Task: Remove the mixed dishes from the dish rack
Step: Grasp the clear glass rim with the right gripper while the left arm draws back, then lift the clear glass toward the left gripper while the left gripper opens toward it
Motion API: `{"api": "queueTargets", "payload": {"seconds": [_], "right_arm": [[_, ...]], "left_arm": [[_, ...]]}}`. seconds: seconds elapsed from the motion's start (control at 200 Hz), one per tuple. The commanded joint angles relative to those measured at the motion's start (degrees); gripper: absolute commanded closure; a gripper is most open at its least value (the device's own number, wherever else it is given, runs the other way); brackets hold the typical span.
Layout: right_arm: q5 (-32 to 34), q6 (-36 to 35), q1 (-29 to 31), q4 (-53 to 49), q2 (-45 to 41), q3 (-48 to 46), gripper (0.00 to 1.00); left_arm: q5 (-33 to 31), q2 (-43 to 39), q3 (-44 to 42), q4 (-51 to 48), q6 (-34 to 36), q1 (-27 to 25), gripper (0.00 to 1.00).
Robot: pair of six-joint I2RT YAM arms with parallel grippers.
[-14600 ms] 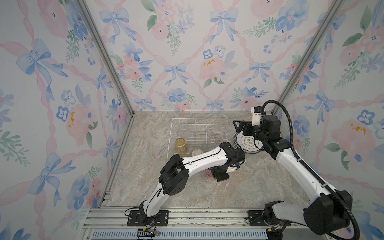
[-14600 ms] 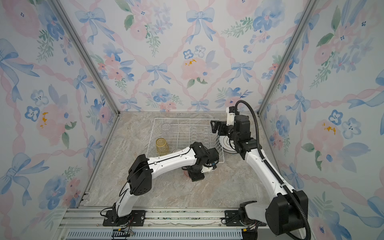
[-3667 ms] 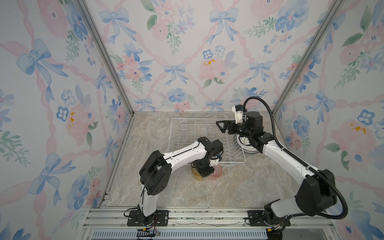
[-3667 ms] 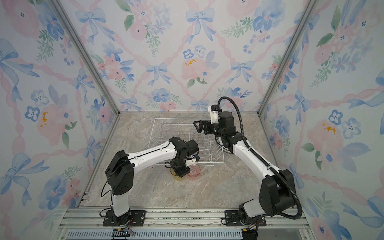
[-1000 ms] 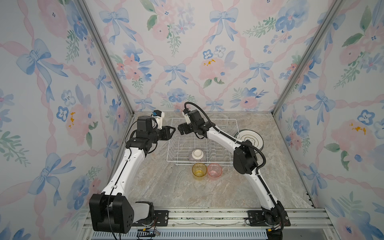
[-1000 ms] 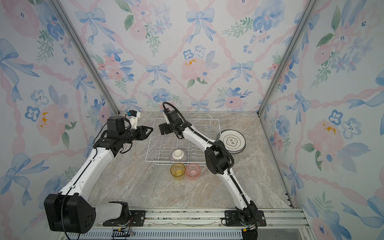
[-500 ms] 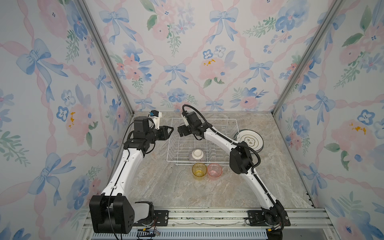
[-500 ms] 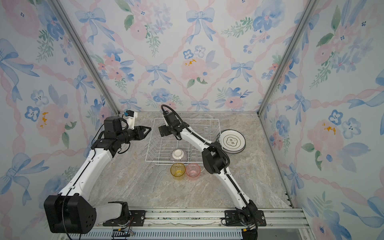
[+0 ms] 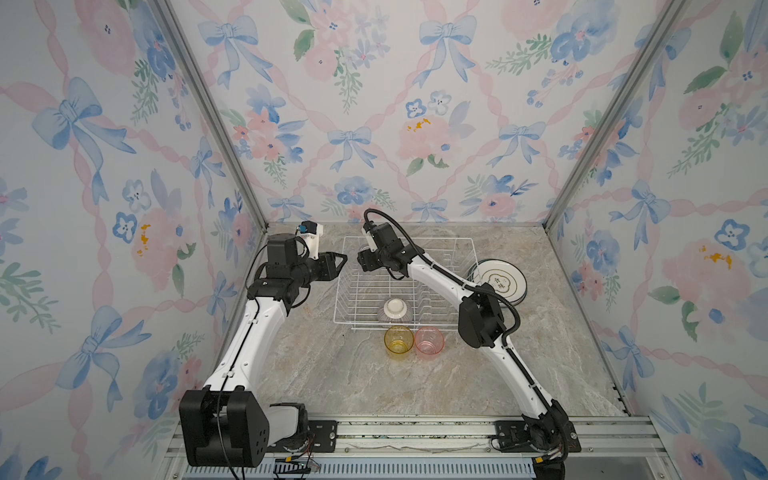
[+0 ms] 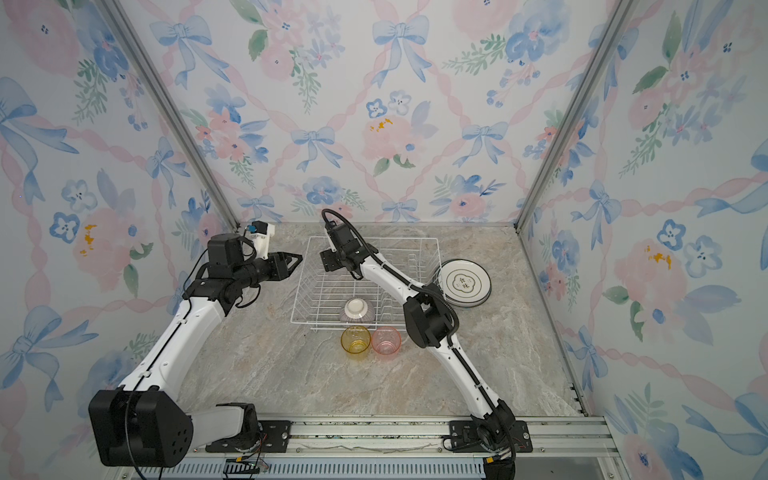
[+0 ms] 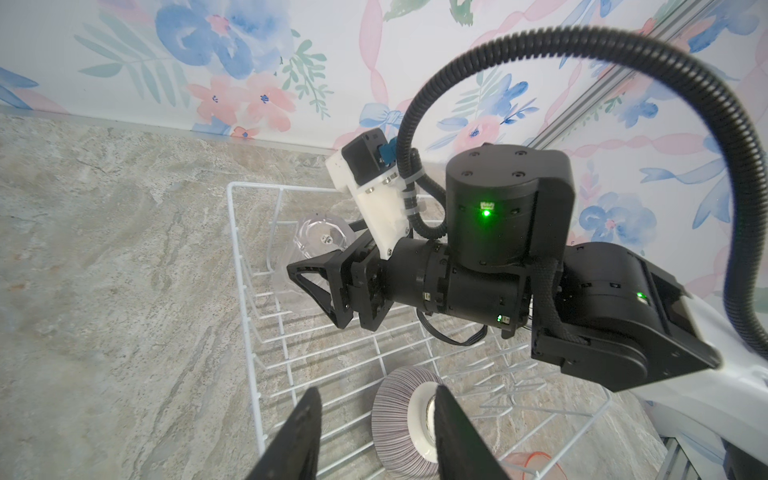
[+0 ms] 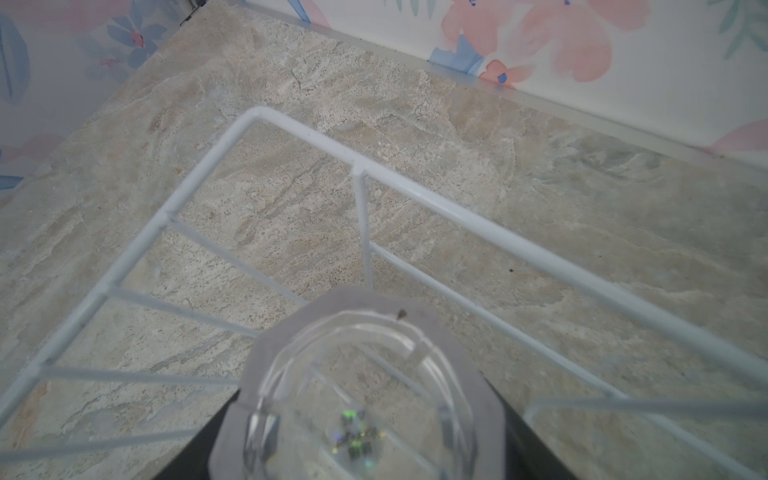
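Observation:
The white wire dish rack (image 9: 436, 238) stands at the back of the table. My right gripper (image 9: 362, 261) reaches across into its back left corner and is shut on a clear tumbler (image 12: 357, 399), with a dark finger against each side. From the left wrist view the tumbler (image 11: 322, 239) shows just behind that gripper's fingers (image 11: 316, 286). A purple-striped bowl (image 9: 395, 309) lies upside down at the rack's front. My left gripper (image 9: 340, 262) hovers open and empty just outside the rack's left side.
A yellow tumbler (image 9: 398, 338) and a pink tumbler (image 9: 429, 340) stand upright on the table just in front of the rack. Stacked dark-rimmed white plates (image 9: 500, 282) lie to the rack's right. The right arm's elbow (image 9: 480, 320) hangs over the rack's front right corner.
The right gripper's jaws have closed in on the clear tumbler in the rack's back left corner. The left arm has risen and swung out to the rack's left side, and its gripper has opened.

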Motion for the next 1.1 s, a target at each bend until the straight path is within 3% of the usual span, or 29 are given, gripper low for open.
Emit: {"api": "queueTargets", "payload": {"seconds": [0.0, 0.295, 0.57, 0.77, 1.095], "right_arm": [[-1.08, 0.60, 0.04, -1.18, -0.93, -1.46, 0.49], [-4.09, 1.75, -1.68, 7.62, -12.45, -16.72, 0.66], [-8.84, 4.28, -3.77, 14.66, -25.96, -30.66, 0.70], [-15.44, 10.12, -8.02, 22.80, -36.98, -42.97, 0.70], [-23.25, 17.76, -11.05, 32.58, -46.66, -54.33, 0.70]], "left_arm": [[1.44, 0.02, -1.20, 0.90, -0.59, 0.47, 0.55], [3.77, 3.17, -1.29, 3.47, -2.49, -0.78, 0.55], [3.12, 7.13, 1.18, 4.54, -3.01, -4.56, 0.55], [5.25, 9.36, 1.25, 7.46, -5.18, -5.57, 0.56], [18.91, 11.30, -4.44, 33.57, -21.77, -7.06, 0.54]]}}
